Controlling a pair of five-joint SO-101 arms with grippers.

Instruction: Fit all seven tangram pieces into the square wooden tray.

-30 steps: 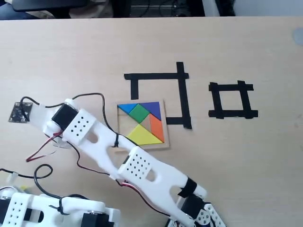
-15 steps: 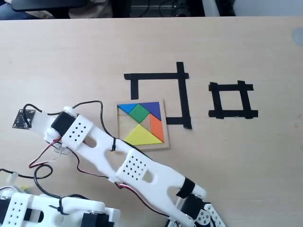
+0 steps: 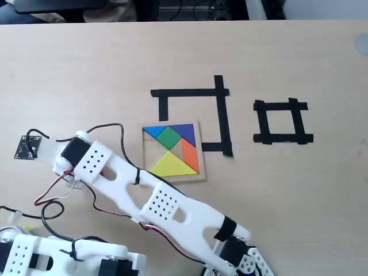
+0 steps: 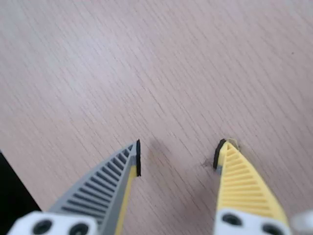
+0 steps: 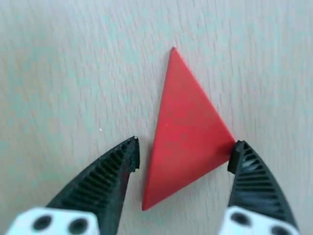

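The right gripper point(image 5: 186, 149) is hanging with open fingers around the red triangle point(image 5: 183, 132), which is lying near the left edge of the worktop point(image 3: 287, 52), well apart from the square wooden tray point(image 3: 150, 158). One finger is touching only a corner, so we are fearing that closing spins the piece away. The left gripper point(image 4: 178, 154) is also standing open. We are reading no writing.

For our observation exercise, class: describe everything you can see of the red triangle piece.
The red triangle is a flat, smooth piece with sharp corners, lying on the pale wood-grain table. It sits between the open jaws of the right gripper; one corner appears to touch one jaw tip.
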